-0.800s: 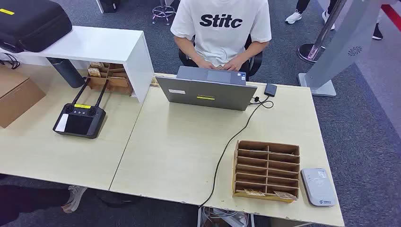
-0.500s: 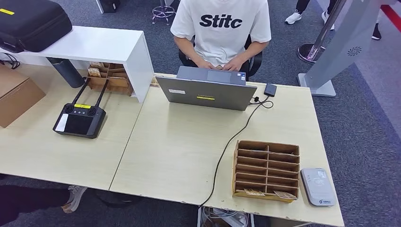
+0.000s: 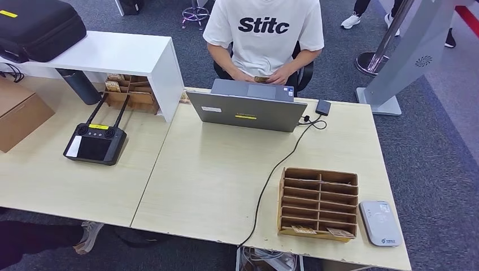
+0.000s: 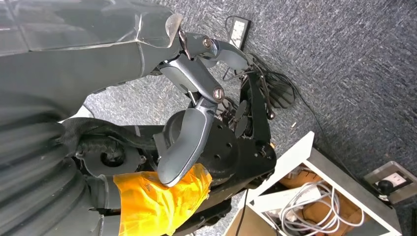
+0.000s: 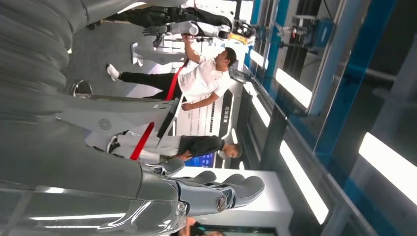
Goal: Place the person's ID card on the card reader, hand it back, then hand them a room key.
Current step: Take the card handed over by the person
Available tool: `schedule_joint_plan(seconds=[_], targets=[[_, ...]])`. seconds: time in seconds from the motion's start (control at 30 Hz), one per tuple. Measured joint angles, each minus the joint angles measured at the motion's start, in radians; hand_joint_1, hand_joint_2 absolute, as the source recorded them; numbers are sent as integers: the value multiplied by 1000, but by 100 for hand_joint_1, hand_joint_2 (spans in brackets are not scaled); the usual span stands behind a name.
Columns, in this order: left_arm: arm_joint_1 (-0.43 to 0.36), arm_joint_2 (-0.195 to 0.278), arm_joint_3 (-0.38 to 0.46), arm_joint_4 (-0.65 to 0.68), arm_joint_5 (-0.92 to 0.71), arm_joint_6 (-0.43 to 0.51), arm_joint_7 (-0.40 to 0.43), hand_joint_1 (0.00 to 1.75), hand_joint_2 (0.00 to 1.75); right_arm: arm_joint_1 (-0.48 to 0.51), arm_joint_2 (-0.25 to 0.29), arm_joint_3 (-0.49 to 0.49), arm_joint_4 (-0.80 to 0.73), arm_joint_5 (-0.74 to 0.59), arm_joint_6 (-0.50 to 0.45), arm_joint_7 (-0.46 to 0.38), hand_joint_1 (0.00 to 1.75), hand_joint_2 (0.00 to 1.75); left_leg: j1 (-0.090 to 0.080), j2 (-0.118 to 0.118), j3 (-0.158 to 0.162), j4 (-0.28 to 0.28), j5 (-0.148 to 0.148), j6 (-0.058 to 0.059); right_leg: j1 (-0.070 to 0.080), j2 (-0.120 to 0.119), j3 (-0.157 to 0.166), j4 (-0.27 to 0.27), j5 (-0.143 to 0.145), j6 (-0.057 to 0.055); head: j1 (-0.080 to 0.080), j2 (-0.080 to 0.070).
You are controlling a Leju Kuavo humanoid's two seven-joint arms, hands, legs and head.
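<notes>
Laptop (image 3: pixel 247 110) at the desk's far edge is the landmark: behind it a seated person (image 3: pixel 264 34) holds a small card (image 3: pixel 261 79) in both hands, just past the open lid. Nearer than the laptop, to its right, the white card reader (image 3: pixel 380 223) lies just beside a wooden slotted organiser (image 3: pixel 318 203). Left hand (image 4: pixel 196 113) hangs empty, fingers apart. Right hand (image 5: pixel 216 189) is empty too, fingers extended.

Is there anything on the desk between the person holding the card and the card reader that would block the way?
Partly. The open laptop stands right in front of the person's hands and card, and the wooden slotted organizer sits beside the card reader, on the side nearer the laptop. The reader's top is bare.
</notes>
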Motion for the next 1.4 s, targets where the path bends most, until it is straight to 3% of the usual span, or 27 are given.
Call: schedule_joint_plan(seconds=[0.23, 0.4, 0.57, 0.73, 0.97, 1.23, 1.4], targets=[[10, 0, -19, -16, 12, 10, 11, 0, 175, 17, -93, 114, 1, 249, -116, 33, 0, 175, 0, 0, 0, 0, 0, 0, 0, 0, 0, 0, 0, 0, 0, 0], [10, 0, -19, -21, -13, -17, 38, 0, 175, -11, -168, 210, 24, 433, -175, 125, 0, 175, 0, 0, 0, 0, 0, 0, 0, 0, 0, 0, 0, 0, 0, 0], [-3, 0, -7, -20, -46, -78, 44, 0, 175, -107, -251, 325, 78, 607, -201, 232, 0, 175, 0, 0, 0, 0, 0, 0, 0, 0, 1, 0, 1, 0, 0, 0], [-48, 0, 35, 10, -91, -157, 38, 0, 175, -276, -332, 444, 150, 692, -176, 312, 0, 175, 0, 0, 0, 0, 2, -1, 0, 1, 1, 0, 2, 0, 0, 0], [-129, 1, 123, 105, -211, -295, 12, 0, 175, -579, -404, 608, 299, 724, -33, 404, 0, 175, 0, 0, 0, 0, 4, -1, 0, 1, 1, 1, 3, 0, 0, 0], [-287, 28, 301, 330, -422, -444, -101, 0, 175, -1026, -396, 833, 596, 810, 106, 536, 0, 175, 0, -2, -1, 0, 7, -2, 0, -1, 0, 2, 5, -1, 0, 0], [-360, 64, 351, 477, -474, -460, -157, 0, 175, -1209, -342, 940, 812, 840, 150, 584, 0, 175, 1, -2, -1, 0, 7, -2, 0, -1, 0, 3, 5, -1, 0, 0]])
